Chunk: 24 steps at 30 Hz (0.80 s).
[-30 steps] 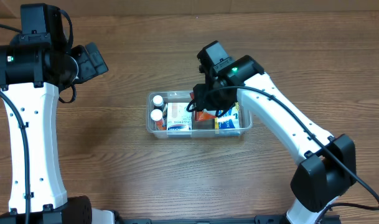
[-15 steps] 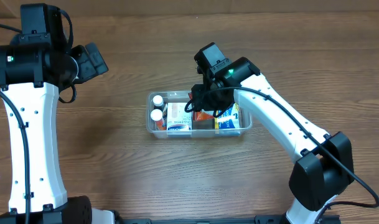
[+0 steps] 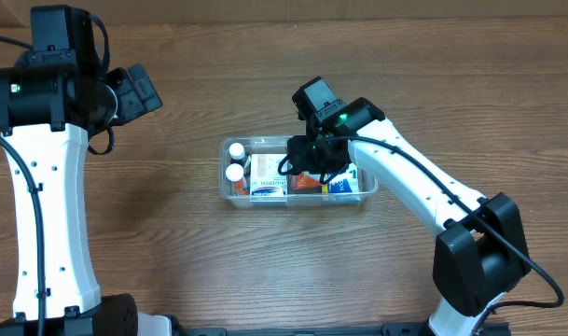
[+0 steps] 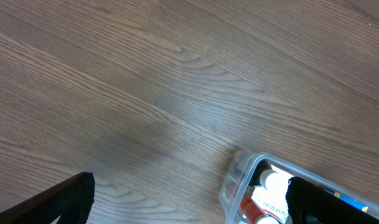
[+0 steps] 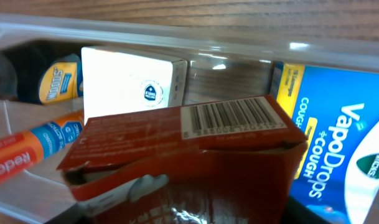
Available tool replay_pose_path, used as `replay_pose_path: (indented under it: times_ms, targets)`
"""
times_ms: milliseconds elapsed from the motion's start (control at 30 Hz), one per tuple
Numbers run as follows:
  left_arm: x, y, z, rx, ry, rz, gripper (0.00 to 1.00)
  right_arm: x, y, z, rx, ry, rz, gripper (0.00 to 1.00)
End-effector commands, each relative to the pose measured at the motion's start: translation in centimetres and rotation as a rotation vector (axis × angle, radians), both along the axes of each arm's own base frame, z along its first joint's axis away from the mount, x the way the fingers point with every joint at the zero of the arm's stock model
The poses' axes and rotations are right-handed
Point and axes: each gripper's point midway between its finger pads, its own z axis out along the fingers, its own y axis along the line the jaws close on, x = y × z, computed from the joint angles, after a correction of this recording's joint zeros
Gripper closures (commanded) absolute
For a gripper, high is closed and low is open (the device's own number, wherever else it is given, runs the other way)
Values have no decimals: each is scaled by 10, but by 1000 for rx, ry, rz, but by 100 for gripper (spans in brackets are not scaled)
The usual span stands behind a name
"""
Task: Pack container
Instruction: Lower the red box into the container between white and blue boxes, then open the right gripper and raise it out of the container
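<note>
The clear container [image 3: 224, 192] lies mid-table. It holds two white-capped bottles [image 3: 235, 161], a white box [image 3: 268, 177] and a blue VapoDrops box [image 3: 346, 183]. My right gripper [image 3: 313, 164] is down inside the container, opening around a red box [image 5: 189, 140]. The red box sits between the white box [image 5: 133, 84] and the blue box [image 5: 338, 137]. An orange tube [image 5: 24, 155] lies at the left in the right wrist view. My left gripper [image 3: 142, 93] is open and empty, high at the far left. The container's corner [image 4: 234, 182] shows between its fingers.
Bare wood table surrounds the container on all sides. The left arm's white link stands along the left edge [image 3: 50, 215]. The right arm reaches in from the lower right [image 3: 423, 196].
My right gripper has lowered with the red box into the container's middle. The left arm has not moved.
</note>
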Motion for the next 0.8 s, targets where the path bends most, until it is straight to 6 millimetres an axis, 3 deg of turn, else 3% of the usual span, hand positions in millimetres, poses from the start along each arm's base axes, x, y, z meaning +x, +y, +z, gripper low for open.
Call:
replay_pose_path:
  times_ms: [0,67,433,533,633,767]
  targets:
    - [-1,-1,10,12,-28,-27,0,1,-1,-2,-7,-2,-6,21]
    - [-1,-1,10,12,-28,-27,0,0,-1,-2,-7,-2,-6,0]
    - [-1,-1,10,12,-28,-27,0,1,-1,-2,-8,-4,-5,0]
    - [-1,-1,10,13,-28,-27,0,12,-8,4,-53,-60,-20,0]
    - [-1,-1,10,17,-28,-36,0,32,-19,37,-81,-164,-60,0]
    - [-1,-1,10,29,-24,-63,0,62,-41,106,-60,-350,-150,0]
